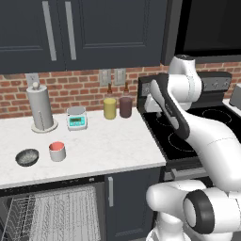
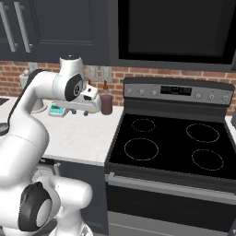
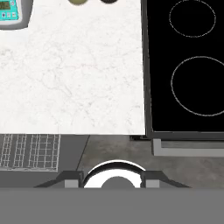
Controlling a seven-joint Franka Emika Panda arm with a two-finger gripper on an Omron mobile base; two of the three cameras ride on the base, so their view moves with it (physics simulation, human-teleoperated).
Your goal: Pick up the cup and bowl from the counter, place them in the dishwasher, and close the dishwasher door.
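While nothing is picked up yet, the left base view shows the cup [image 1: 57, 151] and the bowl [image 1: 27, 157] sitting near each other on the desk [image 1: 108, 150], close to its front edge, right above the open dishwasher [image 1: 56, 212] with its wire rack [image 1: 52, 214]. A careless push could knock either one off that edge. The paper towel roll [image 1: 41, 109], the kitchen scale [image 1: 76, 118], the yellow bottle [image 1: 110, 108] and the maroon bottle [image 1: 125, 107] stand farther back, so the middle of the desk is free for moving. In the right base view, the hand [image 2: 87, 102] hangs high over the desk beside the maroon bottle, far from the cup, and a wide swing could bump that bottle. I cannot tell there if it is open or closed. In the hand view, the finger tips [image 3: 72, 177] stand apart with nothing between them, so the hand is let go. Below lie bare desk, the black stovetop [image 3: 188, 65] and a corner of the rack.
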